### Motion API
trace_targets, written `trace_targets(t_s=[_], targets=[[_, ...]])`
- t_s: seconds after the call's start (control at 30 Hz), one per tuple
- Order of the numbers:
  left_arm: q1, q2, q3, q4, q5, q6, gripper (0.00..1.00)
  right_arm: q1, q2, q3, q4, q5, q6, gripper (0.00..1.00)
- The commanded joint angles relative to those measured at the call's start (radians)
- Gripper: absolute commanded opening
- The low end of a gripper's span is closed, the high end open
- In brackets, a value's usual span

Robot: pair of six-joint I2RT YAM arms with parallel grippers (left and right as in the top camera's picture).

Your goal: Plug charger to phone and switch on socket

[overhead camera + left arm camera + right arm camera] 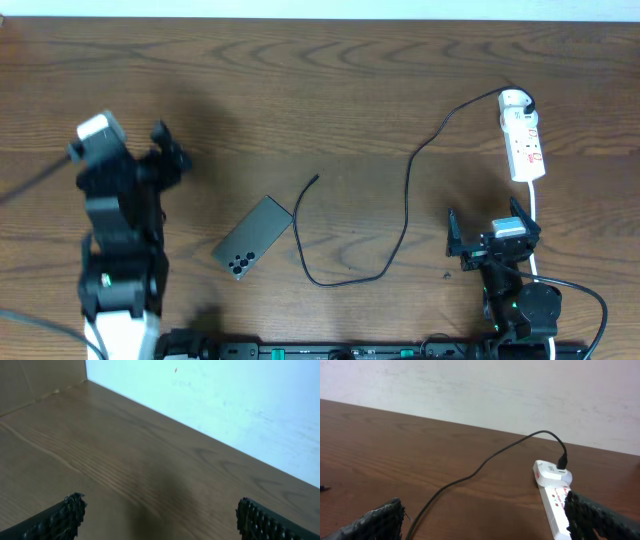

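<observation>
Wood counter [330,90]. Left hand [160,515] spread wide, holding nothing. Right hand [488,222] spread too, holding nothing. Phone [252,237] lies lenses-up, off left hand's right. Socket [524,140] just ahead of right hand. Charger [405,200] plugged into socket's far end, loops left of right hand; tip apart from phone.

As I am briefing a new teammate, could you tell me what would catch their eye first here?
The black charger loops across the table from the white socket at far right, its free tip ending just right of the phone, which lies back-up left of centre. The left gripper and right gripper both hang open, holding nothing.
</observation>
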Motion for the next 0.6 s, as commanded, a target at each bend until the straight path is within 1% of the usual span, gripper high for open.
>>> trace_targets(t_s=[0.0,0.17,0.3,0.57], targets=[[-0.002,-0.169,-0.161,0.061,0.002,0.077,0.98,0.0,-0.006,-0.004,-0.001,0.006,-0.011,0.99],[-0.002,-0.382,-0.347,0.113,0.002,0.127,0.98,0.0,-0.006,-0.004,-0.001,0.006,-0.011,0.99],[-0.002,-0.558,-0.489,0.115,0.002,0.171,0.98,0.0,-0.006,-0.004,-0.001,0.006,-0.011,0.99],[-0.002,-0.764,-0.655,0.111,0.002,0.173,0.98,0.0,-0.006,-0.004,-0.001,0.006,-0.011,0.99]])
